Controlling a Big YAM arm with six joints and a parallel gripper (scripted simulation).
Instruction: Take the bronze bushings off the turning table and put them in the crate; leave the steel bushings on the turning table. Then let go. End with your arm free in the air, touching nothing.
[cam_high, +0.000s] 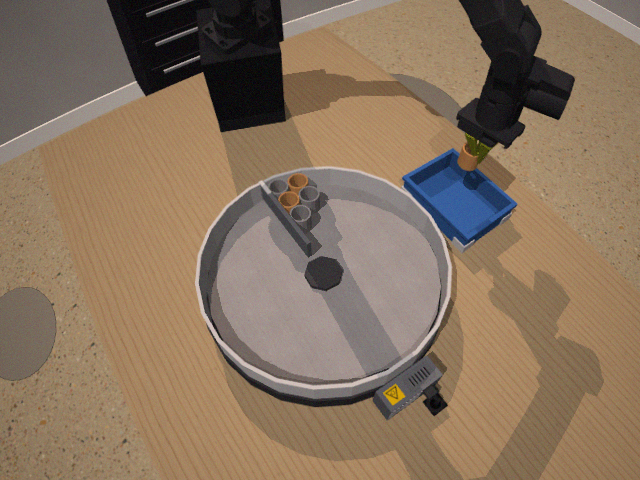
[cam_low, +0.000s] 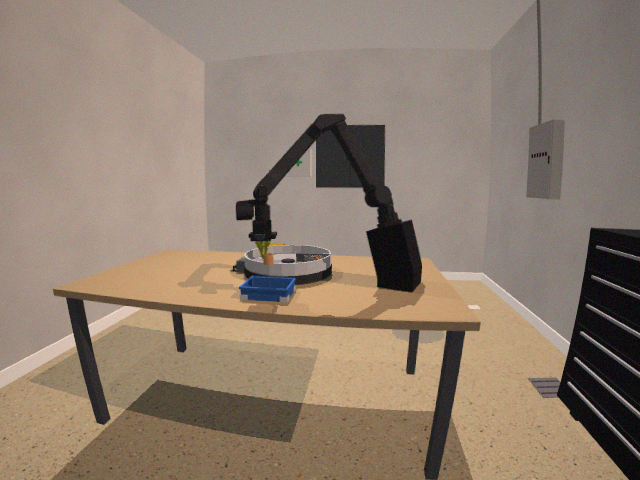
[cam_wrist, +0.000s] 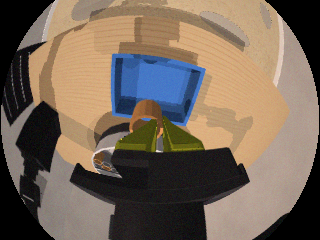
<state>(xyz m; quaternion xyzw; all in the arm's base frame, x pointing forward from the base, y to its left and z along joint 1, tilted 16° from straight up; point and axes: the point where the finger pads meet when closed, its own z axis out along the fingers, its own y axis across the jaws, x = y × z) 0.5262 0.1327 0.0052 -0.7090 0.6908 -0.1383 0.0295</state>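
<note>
My gripper (cam_high: 476, 150) (cam_low: 264, 249) (cam_wrist: 159, 119) is shut on a bronze bushing (cam_high: 468, 157) (cam_low: 268, 258) (cam_wrist: 144, 115) and holds it upright above the far edge of the blue crate (cam_high: 491, 212) (cam_low: 267, 292) (cam_wrist: 123, 90). The crate looks empty. On the turning table (cam_high: 268, 330) (cam_low: 310, 266), two bronze bushings (cam_high: 297, 181) (cam_high: 288, 200) stand with three steel bushings (cam_high: 278, 187) (cam_high: 309, 195) (cam_high: 300, 213) in a cluster beside a grey bar (cam_high: 289, 220) at the far left of the disc.
The black arm base (cam_high: 242, 77) (cam_low: 395, 255) stands behind the turning table. A black hub (cam_high: 323, 272) sits at the disc's centre. A grey control box (cam_high: 408, 388) with a yellow warning sign sits at the table's near rim. A black drawer cabinet (cam_low: 610, 341) stands on the floor.
</note>
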